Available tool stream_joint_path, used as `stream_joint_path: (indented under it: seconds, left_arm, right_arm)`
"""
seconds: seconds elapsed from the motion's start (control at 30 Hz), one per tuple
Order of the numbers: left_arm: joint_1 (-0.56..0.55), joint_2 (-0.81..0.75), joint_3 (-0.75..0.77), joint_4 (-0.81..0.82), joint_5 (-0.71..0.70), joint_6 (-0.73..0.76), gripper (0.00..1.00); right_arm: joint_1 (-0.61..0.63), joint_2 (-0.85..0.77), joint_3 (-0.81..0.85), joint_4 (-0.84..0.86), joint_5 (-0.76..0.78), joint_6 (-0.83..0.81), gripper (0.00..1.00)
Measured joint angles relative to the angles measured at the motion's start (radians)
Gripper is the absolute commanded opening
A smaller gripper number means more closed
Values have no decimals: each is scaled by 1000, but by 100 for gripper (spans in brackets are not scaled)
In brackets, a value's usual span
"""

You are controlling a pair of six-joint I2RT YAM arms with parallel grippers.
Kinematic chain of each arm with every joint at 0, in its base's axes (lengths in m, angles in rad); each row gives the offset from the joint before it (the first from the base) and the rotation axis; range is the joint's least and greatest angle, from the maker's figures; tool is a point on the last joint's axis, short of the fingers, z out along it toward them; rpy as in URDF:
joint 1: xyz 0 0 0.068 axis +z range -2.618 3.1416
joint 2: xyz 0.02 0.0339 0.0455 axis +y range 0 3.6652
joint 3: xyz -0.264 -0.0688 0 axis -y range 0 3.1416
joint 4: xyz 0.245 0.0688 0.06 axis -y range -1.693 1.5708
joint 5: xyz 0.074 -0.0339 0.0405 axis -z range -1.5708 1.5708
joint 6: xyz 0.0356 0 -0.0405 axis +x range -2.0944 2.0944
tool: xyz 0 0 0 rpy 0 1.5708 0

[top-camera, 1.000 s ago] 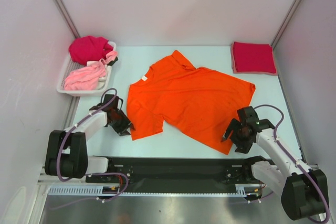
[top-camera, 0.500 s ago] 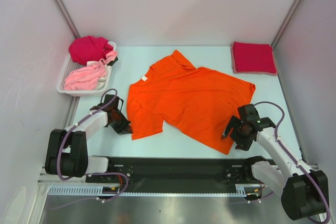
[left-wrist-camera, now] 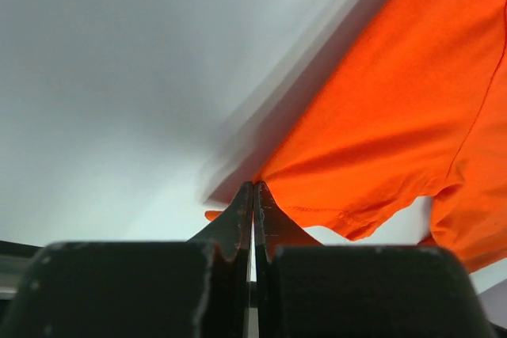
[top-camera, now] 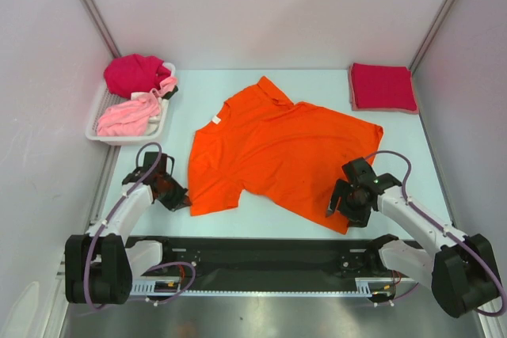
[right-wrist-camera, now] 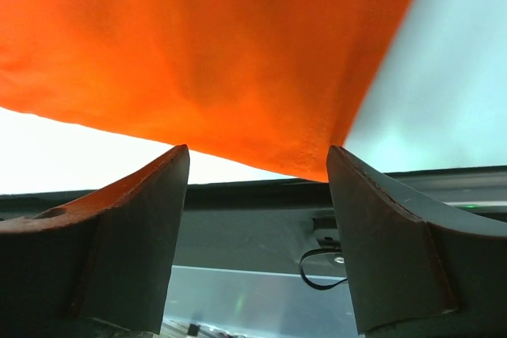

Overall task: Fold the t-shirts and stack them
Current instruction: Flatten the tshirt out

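Where it lies spread at the middle of the pale table point(top-camera: 317, 89), the orange t-shirt point(top-camera: 281, 156) is soft matte cloth, lightly creased. At 8 o'clock the low, outstretched left gripper point(top-camera: 180, 202) pinches its sleeve edge, having closed and tugged it leftward within the last second. At 5 o'clock the right gripper point(top-camera: 333, 200) stands spread astride the hem corner.

The top camera looks down from above and behind the 2 arms point(top-camera: 127, 205), taking in the whole table point(top-camera: 317, 86), with the arm bases at 6 o'clock. Each wrist camera sits low and very close, looking out past its own fingers point(left-wrist-camera: 231, 231). All 3 views share the orange shirt point(top-camera: 277, 148): the left wrist sees its 8 o'clock edge, the right wrist its 5 o'clock corner.
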Motion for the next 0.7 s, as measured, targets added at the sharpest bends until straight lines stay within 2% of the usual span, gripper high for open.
stream_joint_path:
  seconds: [0.27, 0.4, 0.43, 0.53, 0.7]
  left_arm:
    - [109, 0, 0, -16, -6, 20, 0]
    - [112, 21, 0, -16, 6, 28, 1]
    - [112, 23, 1, -16, 14, 34, 2]
    - [113, 11, 8, -18, 25, 54, 14]
    - [113, -33, 76, -53, 11, 85, 42]
  right_arm:
    - [77, 76, 26, 47, -14, 10, 65]
    - [82, 84, 26, 51, -16, 11, 53]
    - [83, 88, 26, 54, -16, 14, 46]
    - [83, 107, 26, 66, -13, 25, 35]
    - [84, 160, 35, 80, 13, 37, 37]
